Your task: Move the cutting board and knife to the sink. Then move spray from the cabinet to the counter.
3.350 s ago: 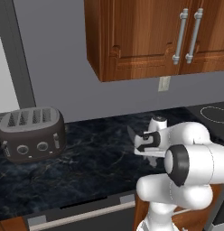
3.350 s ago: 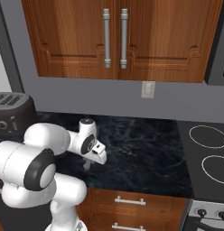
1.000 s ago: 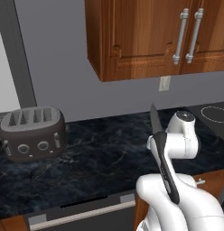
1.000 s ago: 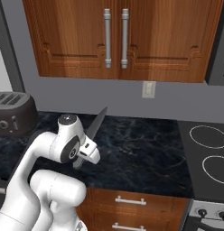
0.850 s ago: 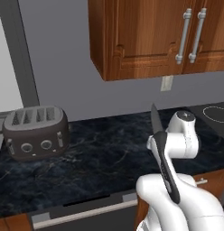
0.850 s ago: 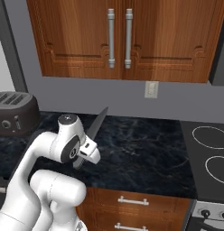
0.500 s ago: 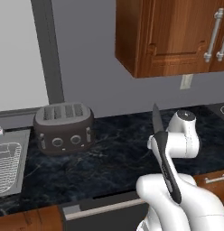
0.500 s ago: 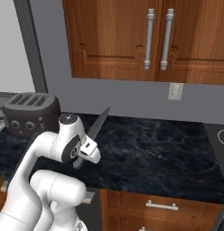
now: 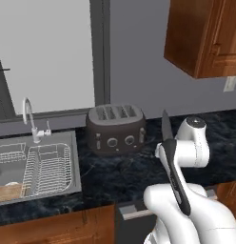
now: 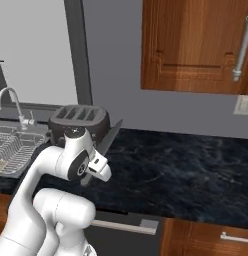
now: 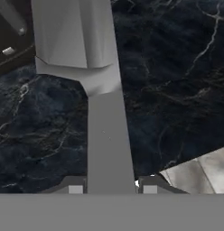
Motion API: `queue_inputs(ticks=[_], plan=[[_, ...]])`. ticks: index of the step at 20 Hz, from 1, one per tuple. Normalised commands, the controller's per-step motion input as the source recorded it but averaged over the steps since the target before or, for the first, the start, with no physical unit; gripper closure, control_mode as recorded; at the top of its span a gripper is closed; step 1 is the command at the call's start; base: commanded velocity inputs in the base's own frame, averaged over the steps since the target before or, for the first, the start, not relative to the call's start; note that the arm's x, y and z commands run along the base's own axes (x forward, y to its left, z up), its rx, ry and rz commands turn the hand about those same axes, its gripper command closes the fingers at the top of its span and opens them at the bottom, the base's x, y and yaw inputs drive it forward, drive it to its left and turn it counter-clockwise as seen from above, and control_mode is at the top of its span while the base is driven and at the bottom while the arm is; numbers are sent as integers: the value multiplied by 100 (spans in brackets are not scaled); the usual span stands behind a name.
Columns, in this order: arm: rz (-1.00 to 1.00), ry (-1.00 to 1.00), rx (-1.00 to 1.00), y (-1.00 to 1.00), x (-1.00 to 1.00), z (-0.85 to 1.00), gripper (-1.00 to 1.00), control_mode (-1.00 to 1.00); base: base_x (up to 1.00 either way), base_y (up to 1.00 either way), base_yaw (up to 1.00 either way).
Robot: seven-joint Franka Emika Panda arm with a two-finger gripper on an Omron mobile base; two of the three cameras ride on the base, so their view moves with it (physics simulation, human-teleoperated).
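Dark-grey knife (image 11: 107,149) sits clamped by its handle in my gripper (image 11: 111,187), blade raised above the black counter (image 10: 196,165) near the toaster (image 9: 115,128), and I worry it could pivot loose before reaching the sink (image 9: 74,167), the grip being narrow.

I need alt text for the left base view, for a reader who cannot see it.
The white robot arm holds the knife upright above the black counter, blade pointing up. A dark toaster stands behind it, and the sink with a wire rack lies at the left, under a window.
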Motion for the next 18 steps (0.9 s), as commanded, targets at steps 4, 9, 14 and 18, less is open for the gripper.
queue_inputs(ticks=[4, 9, 14, 18], plan=[[0, 0, 0, 0, 0, 0, 100, 100, -4, 83, 1], [0, 0, 0, 0, 0, 0, 100, 100, -21, 74, 0], [0, 0, 0, 0, 0, 0, 100, 100, -33, 64, 0], [0, 0, 0, 0, 0, 0, 100, 100, -23, 73, -1]])
